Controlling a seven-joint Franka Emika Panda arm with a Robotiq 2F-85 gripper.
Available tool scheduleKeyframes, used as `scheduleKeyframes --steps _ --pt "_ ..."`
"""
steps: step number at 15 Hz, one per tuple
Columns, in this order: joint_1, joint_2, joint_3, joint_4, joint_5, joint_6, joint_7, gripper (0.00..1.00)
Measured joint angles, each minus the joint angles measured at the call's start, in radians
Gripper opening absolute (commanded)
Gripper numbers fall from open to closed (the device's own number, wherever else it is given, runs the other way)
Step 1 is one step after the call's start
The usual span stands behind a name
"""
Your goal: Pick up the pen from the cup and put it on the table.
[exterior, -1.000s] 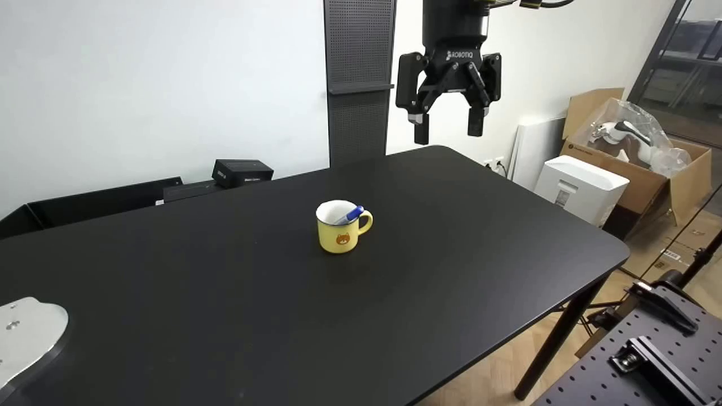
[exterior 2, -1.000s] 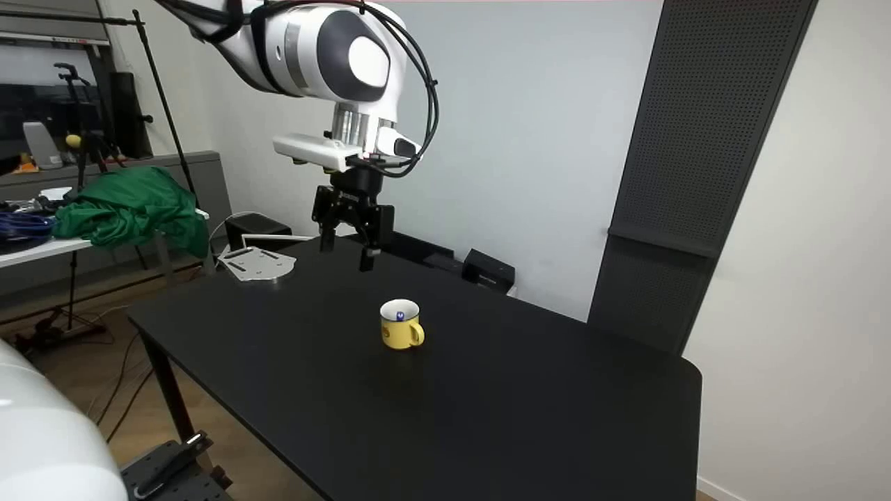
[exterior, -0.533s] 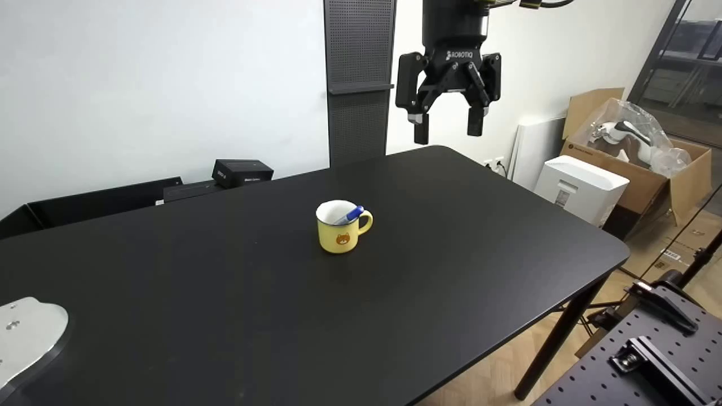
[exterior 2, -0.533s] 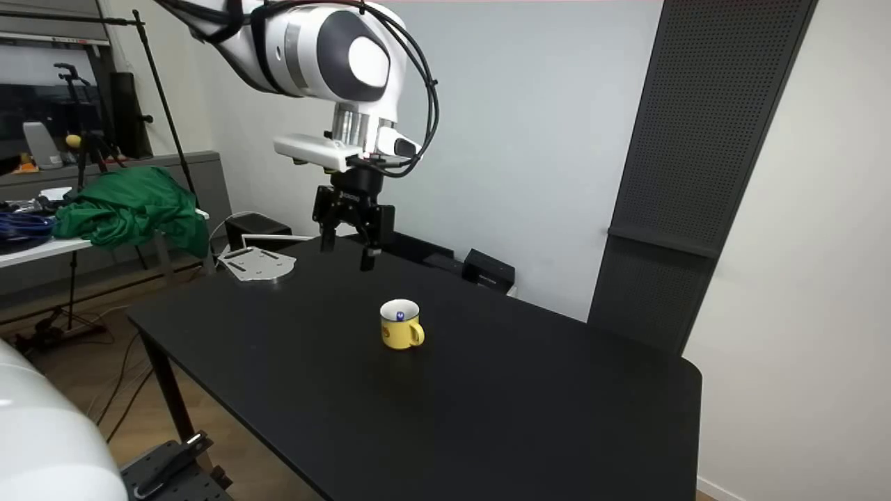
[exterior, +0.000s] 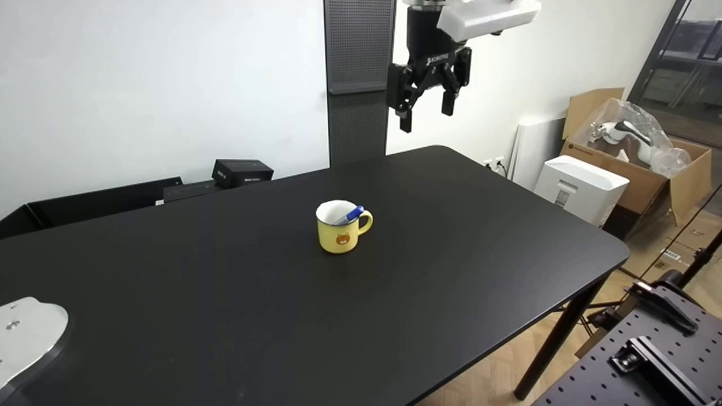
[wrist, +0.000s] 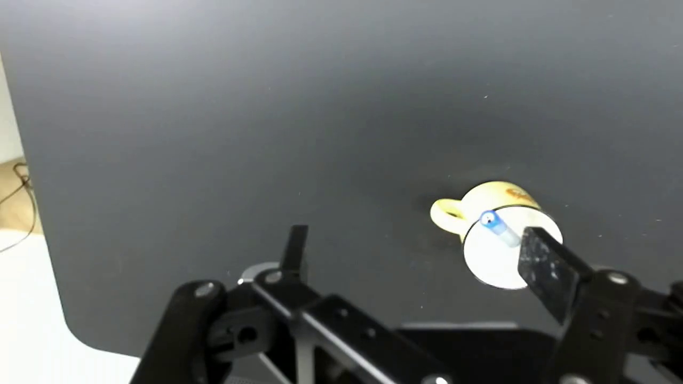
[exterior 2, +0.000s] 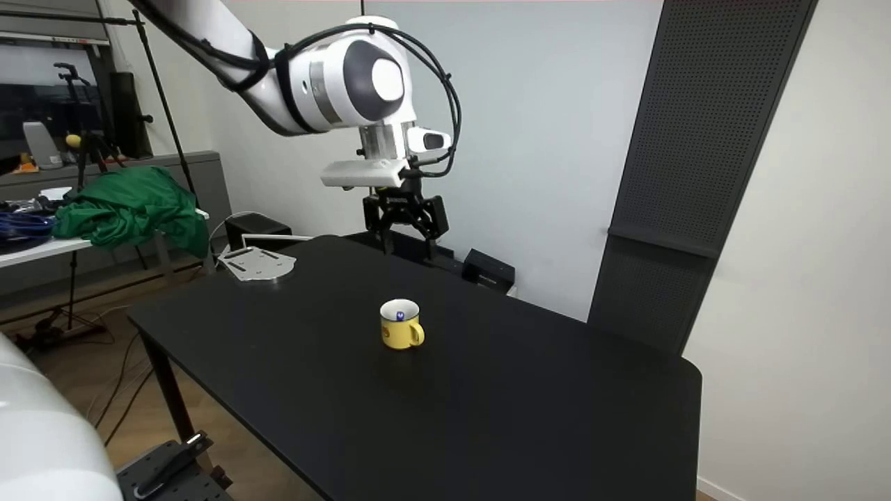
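Observation:
The yellow cup (exterior: pixel 333 238) stands upright on the black table (exterior: pixel 225 293), its handle to the side; it also shows in an exterior view (exterior 2: pixel 395 338) and in the wrist view (wrist: pixel 488 196). The blue pen (exterior: pixel 353 213) leans inside the cup, its blue end at the rim on the handle side; this end also shows in an exterior view (exterior 2: pixel 399 316) and in the wrist view (wrist: pixel 499 228). The pen's lower part is hidden in the cup. My gripper (exterior: pixel 427 117) is open and empty, well above the table and apart from the cup. In the wrist view, one finger overlaps the cup's opening.
A silver metal plate (exterior 2: pixel 259 264) sits at a table end. Black boxes (exterior: pixel 242 172) stand behind the table along the wall. A cardboard box (exterior: pixel 637 169) and a white box (exterior: pixel 581 189) stand on the floor beyond another edge.
The gripper has moved sideways and turned somewhat; the white wrist part now shows in both exterior views. The fingers stay open. The cup and pen have not moved.

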Motion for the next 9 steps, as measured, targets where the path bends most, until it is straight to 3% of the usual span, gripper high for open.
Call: scheduleKeyframes --steps 4,9 --pt "0.015 0.128 0.013 0.044 -0.104 0.101 -0.033 1.00" --pt "0.066 0.265 0.031 0.106 -0.059 0.151 -0.225 1.00"
